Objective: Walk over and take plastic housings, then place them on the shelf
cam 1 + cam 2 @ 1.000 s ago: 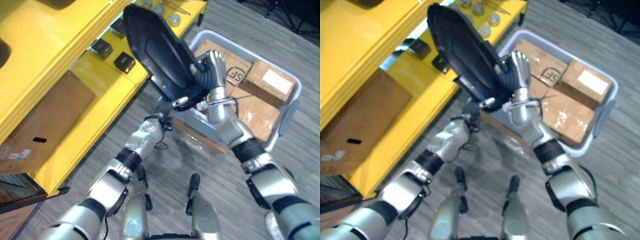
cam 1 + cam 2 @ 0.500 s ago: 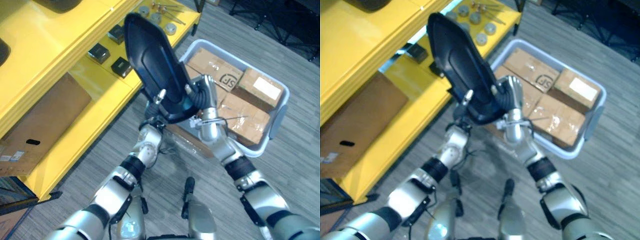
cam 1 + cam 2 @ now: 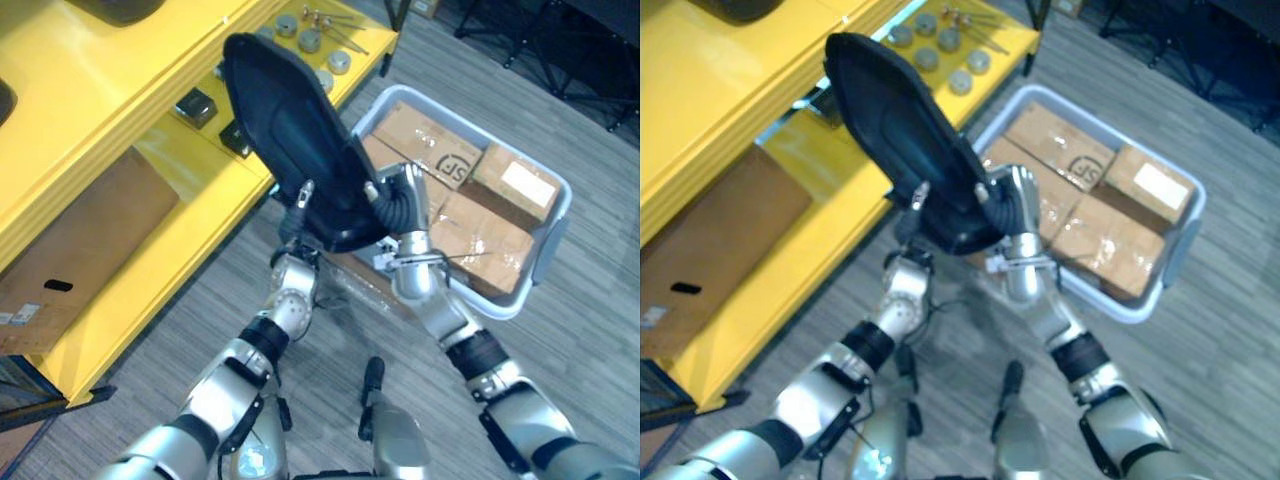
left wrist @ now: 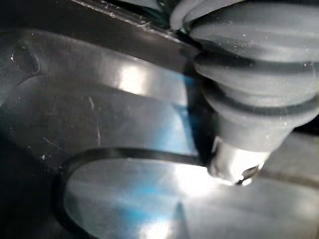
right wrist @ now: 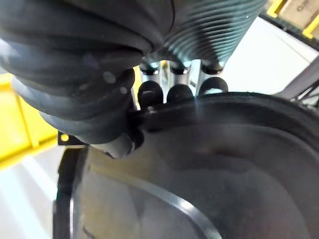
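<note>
A large black plastic housing [image 3: 290, 140] is held up in the air in front of me, tilted, its upper end over the edge of the yellow shelf [image 3: 120, 110]. My left hand [image 3: 303, 192] is under its lower end, with a finger hooked over the rim; up close the thumb [image 4: 234, 164] presses on the glossy shell [image 4: 99, 114]. My right hand [image 3: 400, 200] grips the lower right edge. Its dark-tipped fingers [image 5: 179, 92] curl over the housing's rim [image 5: 224, 149].
On the shelf's lower level lie small black boxes [image 3: 196, 104] and round metal parts [image 3: 310, 40]. A brown cardboard box [image 3: 90, 240] sits lower on the shelf. A grey bin [image 3: 555, 235] of cardboard boxes [image 3: 500, 230] stands on the floor to the right.
My left hand's fingers have curled onto the housing's lower edge. The housing has swung a little to the left towards the shelf. The camera has shifted, so the bin shows further in.
</note>
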